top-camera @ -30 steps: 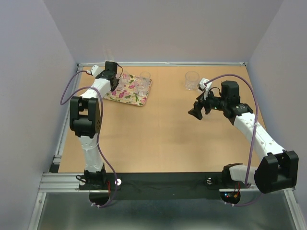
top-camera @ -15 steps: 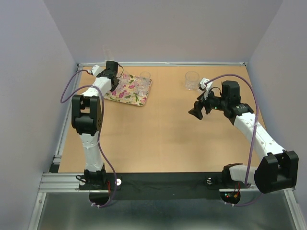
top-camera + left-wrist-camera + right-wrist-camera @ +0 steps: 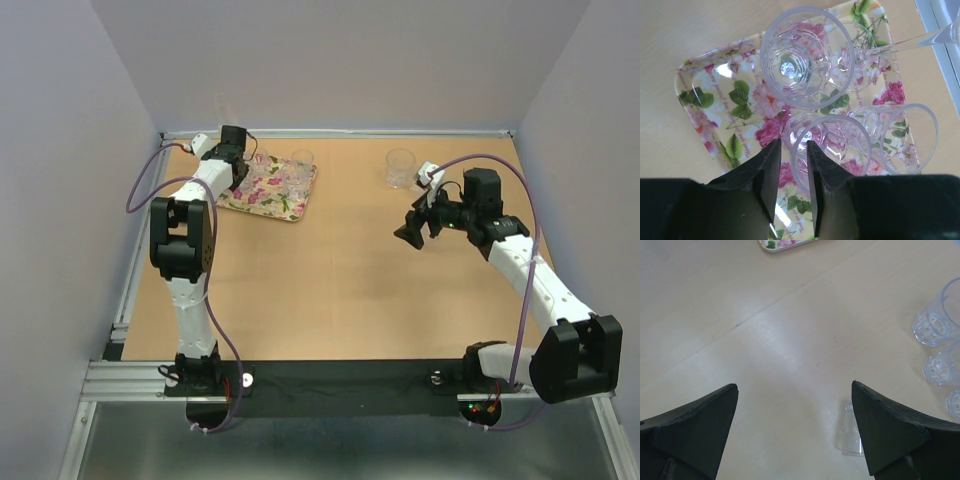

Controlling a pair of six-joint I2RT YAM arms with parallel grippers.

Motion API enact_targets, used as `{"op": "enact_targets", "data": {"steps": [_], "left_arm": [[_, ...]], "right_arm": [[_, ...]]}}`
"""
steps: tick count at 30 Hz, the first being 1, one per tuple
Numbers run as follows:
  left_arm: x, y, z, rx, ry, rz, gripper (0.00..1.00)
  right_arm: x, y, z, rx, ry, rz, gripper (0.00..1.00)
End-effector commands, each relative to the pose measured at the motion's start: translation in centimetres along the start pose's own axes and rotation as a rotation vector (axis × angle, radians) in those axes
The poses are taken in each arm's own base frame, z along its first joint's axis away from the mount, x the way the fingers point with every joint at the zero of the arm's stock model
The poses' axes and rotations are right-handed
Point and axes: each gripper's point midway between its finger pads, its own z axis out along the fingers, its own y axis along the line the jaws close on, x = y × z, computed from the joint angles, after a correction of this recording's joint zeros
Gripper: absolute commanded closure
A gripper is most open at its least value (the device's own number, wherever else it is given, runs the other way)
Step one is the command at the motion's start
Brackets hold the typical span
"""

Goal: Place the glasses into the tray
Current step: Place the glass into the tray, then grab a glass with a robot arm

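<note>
Because the glasses (image 3: 805, 57) are light, slick and breakable, I'd pinch each by its rim, as my left gripper (image 3: 792, 165), jaws barely apart, straddles one on the tray (image 3: 695, 95) while my right gripper (image 3: 795, 410) hangs wide and empty near others.

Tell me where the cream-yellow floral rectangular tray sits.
In the top view, the cream-yellow floral rectangular tray lies at the far left of the tan table, beneath the left end effector, with clear glasses on it.

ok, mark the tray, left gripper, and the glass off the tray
tray (image 3: 270, 203): top view, bare floral surface near front edge.
left gripper (image 3: 792, 145): left wrist view, midway between its fingertips.
glass (image 3: 400, 168): top view, middle of its side wall.
</note>
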Motion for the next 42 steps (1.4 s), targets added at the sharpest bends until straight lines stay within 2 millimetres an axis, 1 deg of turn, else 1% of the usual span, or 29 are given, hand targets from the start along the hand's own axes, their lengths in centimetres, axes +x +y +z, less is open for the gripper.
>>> {"op": "enact_targets", "data": {"steps": [1, 3, 5, 6, 10, 13, 14, 15, 19, 21, 22, 23, 24, 25, 26, 27, 28, 30, 31, 32, 33, 34, 35, 36, 37, 38, 39, 40, 42], "left_arm": [[-3.2, -1.9, -1.9, 0.049, -0.063, -0.022, 0.59], [-3.5, -2.3, -2.3, 0.066, -0.063, -0.014, 0.56], [-4.0, -2.7, -3.0, 0.086, -0.065, -0.014, 0.55], [-4.3, -2.9, -3.3, 0.096, -0.070, -0.004, 0.52], [-5.3, -3.6, -5.2, 0.152, -0.075, 0.019, 0.51], [-5.6, -3.9, -6.4, 0.190, -0.073, 0.031, 0.50], [-5.6, -3.5, -6.9, 0.197, -0.075, 0.049, 0.50], [-5.8, -3.5, -7.3, 0.208, -0.081, 0.050, 0.46], [-6.4, -2.7, -9.8, 0.274, -0.089, 0.091, 0.46], [-6.6, -2.6, -10.7, 0.320, -0.090, 0.135, 0.45], [-6.4, -1.9, -11.3, 0.342, -0.073, 0.147, 0.44], [-6.6, -1.7, -11.6, 0.363, -0.081, 0.183, 0.40], [-6.6, -1.3, -12.0, 0.378, -0.080, 0.202, 0.40], [-6.2, -1.1, -12.5, 0.405, -0.066, 0.228, 0.36], [-6.2, 0.1, -13.3, 0.419, -0.071, 0.246, 0.35], [-6.4, 0.3, -13.9, 0.447, -0.097, 0.287, 0.30], [-6.1, 1.4, -15.1, 0.476, -0.104, 0.310, 0.27], [-6.5, 2.0, -16.6, 0.529, -0.159, 0.342, 0.21], [-5.4, 3.4, -16.6, 0.534, -0.151, 0.392, 0.17], [-6.5, 3.4, -19.0, 0.586, -0.214, 0.395, 0.14], [-6.8, 3.5, -19.9, 0.621, -0.248, 0.405, 0.13], [-6.8, 3.7, -20.9, 0.652, -0.265, 0.420, 0.11], [-6.8, 4.6, -22.2, 0.677, -0.302, 0.439, 0.11], [-6.8, 4.9, -22.7, 0.690, -0.317, 0.445, 0.11], [-6.7, 5.8, -23.6, 0.701, -0.337, 0.446, 0.11], [-6.2, 5.9, -24.2, 0.736, -0.336, 0.475, 0.11], [-5.9, 6.2, -24.4, 0.749, -0.339, 0.492, 0.11], [-5.3, 7.0, -24.8, 0.761, -0.340, 0.505, 0.10], [-4.9, 7.9, -25.0, 0.761, -0.357, 0.540, 0.10]], "right_arm": [[-0.8, -0.2, -0.6, 0.023, -0.038, -0.045, 0.01], [-0.8, -0.2, -0.6, 0.023, -0.038, -0.045, 0.01], [-0.7, -0.2, -0.7, 0.024, -0.037, -0.043, 0.01], [-0.7, -0.3, -0.7, 0.025, -0.038, -0.044, 0.01], [-0.7, -0.3, -0.7, 0.024, -0.038, -0.042, 0.01], [-0.6, -0.3, -0.6, 0.024, -0.037, -0.041, 0.01], [-0.6, -0.3, -0.7, 0.025, -0.037, -0.041, 0.01], [-0.6, -0.3, -0.6, 0.025, -0.037, -0.041, 0.01], [-0.5, -0.5, -0.6, 0.028, -0.032, -0.039, 0.01], [-0.4, -0.7, -0.6, 0.036, -0.029, -0.039, 0.01], [-0.4, -0.8, -0.7, 0.040, -0.028, -0.038, 0.01], [-0.2, -0.9, -0.7, 0.045, -0.024, -0.035, 0.01], [-0.3, -1.0, -0.7, 0.050, -0.024, -0.036, 0.01], [-0.4, -1.0, -0.8, 0.053, -0.027, -0.036, 0.01], [-0.2, -1.1, -0.9, 0.059, -0.024, -0.034, 0.01], [-0.2, -1.2, -1.0, 0.067, -0.023, -0.034, 0.01], [-0.2, -1.4, -1.1, 0.076, -0.023, -0.034, 0.01], [-0.2, -1.9, -1.3, 0.102, -0.016, -0.030, 0.00], [0.0, -2.0, -1.3, 0.106, -0.012, -0.031, 0.00], [0.2, -2.3, -1.3, 0.114, -0.006, -0.028, 0.00], [0.5, -2.5, -1.3, 0.121, 0.004, -0.025, 0.00], [0.7, -2.6, -1.3, 0.129, 0.008, -0.023, 0.00], [1.0, -2.9, -1.3, 0.139, 0.019, -0.016, 0.00], [1.2, -3.0, -1.3, 0.142, 0.023, -0.014, 0.00], [1.5, -3.1, -1.2, 0.146, 0.031, -0.008, 0.00], [1.6, -3.3, -1.3, 0.155, 0.036, -0.003, 0.00], [1.7, -3.3, -1.3, 0.158, 0.037, 0.000, 0.00], [1.8, -3.2, -1.2, 0.157, 0.039, 0.003, 0.00], [1.9, -3.3, -1.2, 0.162, 0.042, 0.023, 0.00]]}}
